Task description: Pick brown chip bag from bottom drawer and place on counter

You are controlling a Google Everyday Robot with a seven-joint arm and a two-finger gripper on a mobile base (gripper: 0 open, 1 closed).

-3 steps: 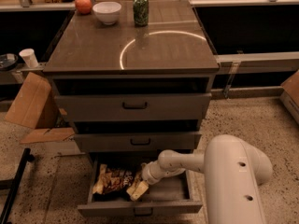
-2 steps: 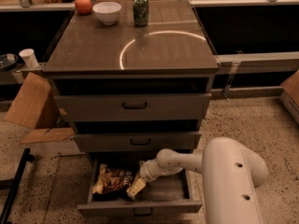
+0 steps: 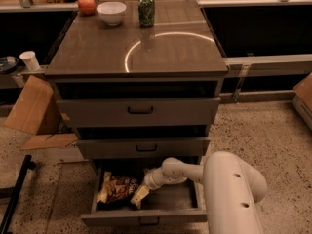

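Observation:
The bottom drawer (image 3: 146,216) is pulled open at the foot of the grey cabinet. The brown chip bag (image 3: 117,187) lies crinkled in its left half, with tan edges showing. My gripper (image 3: 142,191) reaches down into the drawer from the white arm (image 3: 229,189) on the right and sits at the bag's right edge, touching or just over it. The counter (image 3: 97,52) is the glossy grey-brown cabinet top with a bright ring-shaped reflection.
On the counter's far edge stand a white bowl (image 3: 111,12), a green can (image 3: 146,9) and a red apple (image 3: 87,5). The two upper drawers (image 3: 140,110) are partly open. A cardboard box (image 3: 31,106) lies left of the cabinet, with a white cup (image 3: 30,60) behind it.
My gripper has shifted slightly left and lower in the drawer, closer onto the bag's right edge. The bag has hardly moved.

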